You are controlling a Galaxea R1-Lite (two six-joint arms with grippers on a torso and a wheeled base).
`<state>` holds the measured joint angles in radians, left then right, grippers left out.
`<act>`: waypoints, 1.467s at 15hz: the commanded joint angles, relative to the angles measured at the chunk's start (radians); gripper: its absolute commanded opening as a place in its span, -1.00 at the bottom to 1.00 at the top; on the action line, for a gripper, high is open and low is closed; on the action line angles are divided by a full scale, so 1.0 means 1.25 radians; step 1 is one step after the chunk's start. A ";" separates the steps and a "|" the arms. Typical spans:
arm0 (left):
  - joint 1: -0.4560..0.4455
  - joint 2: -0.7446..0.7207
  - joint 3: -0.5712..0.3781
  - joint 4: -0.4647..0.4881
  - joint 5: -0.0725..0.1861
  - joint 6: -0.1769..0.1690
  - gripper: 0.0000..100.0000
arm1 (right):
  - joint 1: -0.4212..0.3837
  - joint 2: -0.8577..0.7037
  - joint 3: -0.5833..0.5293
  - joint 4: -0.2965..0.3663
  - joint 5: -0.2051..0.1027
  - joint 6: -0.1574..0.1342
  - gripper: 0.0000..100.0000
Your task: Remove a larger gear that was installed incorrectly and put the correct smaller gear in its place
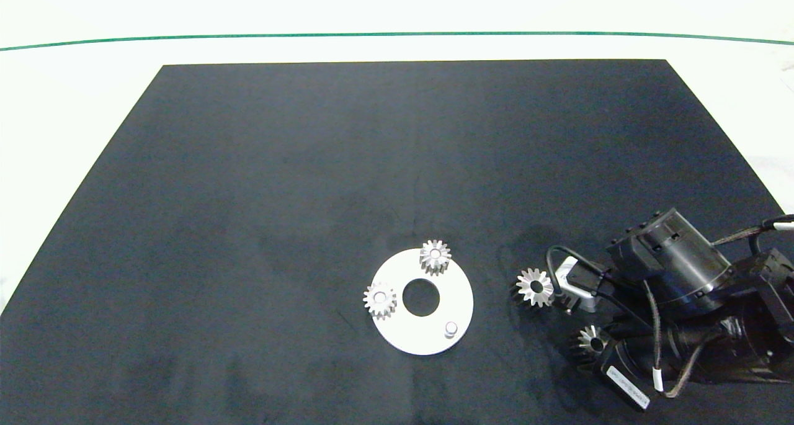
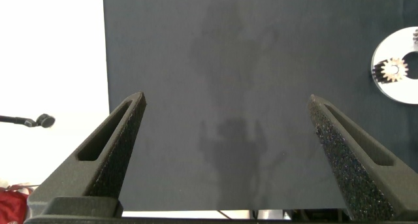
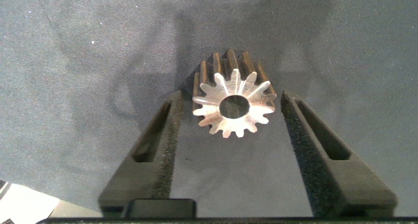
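Two grey fingers (image 3: 157, 152) of the right gripper (image 3: 230, 129) flank the smaller gear (image 3: 233, 100), spread, not clamped, arm low over the surface (image 1: 248, 164). Behind its wrist lies the larger gear (image 1: 590, 343). Left gripper (image 2: 225, 103) hovers spread wide.

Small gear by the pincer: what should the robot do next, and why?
Probably close the right pincer on the smaller gear and lift it towards the bare peg. The big gear lies on the mat, off the disc, and one peg on the disc stands bare.
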<state>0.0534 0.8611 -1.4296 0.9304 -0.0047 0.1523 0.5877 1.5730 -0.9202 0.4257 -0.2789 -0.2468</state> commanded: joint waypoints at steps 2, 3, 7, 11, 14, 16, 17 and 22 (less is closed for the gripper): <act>0.000 0.000 0.000 0.004 0.000 0.000 1.00 | -0.005 0.006 0.001 0.002 -0.001 -0.001 0.04; 0.000 0.000 0.000 0.004 0.000 0.000 1.00 | -0.007 0.007 0.001 -0.002 -0.001 -0.003 0.01; 0.000 0.000 0.000 0.004 0.000 0.000 1.00 | -0.020 0.014 0.023 -0.039 0.000 -0.003 -0.17; 0.000 0.000 0.000 0.004 0.000 0.000 1.00 | -0.019 0.017 0.031 -0.055 0.000 -0.004 -0.32; 0.000 0.000 0.000 0.004 0.000 0.001 1.00 | 0.026 -0.036 0.024 -0.061 0.000 -0.004 -0.44; 0.000 0.000 0.000 0.004 0.000 0.001 1.00 | 0.088 -0.063 -0.005 -0.055 0.000 -0.005 -0.44; 0.000 0.000 0.000 0.004 0.000 0.000 1.00 | 0.114 -0.064 -0.031 -0.052 -0.001 -0.005 -0.44; 0.000 0.001 0.001 0.004 0.000 0.001 1.00 | 0.201 -0.014 -0.280 0.150 -0.001 -0.001 -0.44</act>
<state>0.0534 0.8596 -1.4283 0.9304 -0.0047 0.1528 0.7957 1.5177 -1.1574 0.5411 -0.2794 -0.2487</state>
